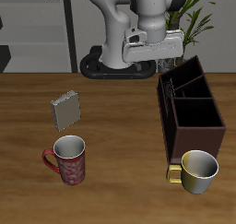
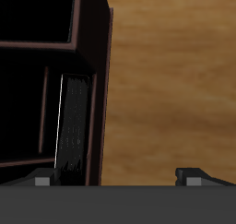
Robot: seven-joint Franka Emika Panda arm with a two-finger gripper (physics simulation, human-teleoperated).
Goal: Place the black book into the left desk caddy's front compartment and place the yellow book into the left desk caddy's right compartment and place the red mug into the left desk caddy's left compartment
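Exterior view: the left desk caddy [image 1: 191, 112] stands on the table [image 1: 120, 108], its cells too dark to read. The gripper [image 1: 164, 60] hangs above the caddy's back end. The yellow book [image 1: 65, 109] stands well apart, the red mug [image 1: 66, 160] nearer the front edge, a cream-yellow mug [image 1: 195, 171] just before the caddy

Wrist view: the black book [image 2: 72, 126] stands upright inside a caddy cell against its wall; the gripper's fingertips [image 2: 189, 177] are spread wide, holding nothing

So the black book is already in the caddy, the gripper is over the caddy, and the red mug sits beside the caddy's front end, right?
Not quite: the mug beside the left desk caddy is the cream-yellow mug, as the exterior view shows. The red mug stands apart, near the yellow book. The black book is in the caddy, below the gripper.
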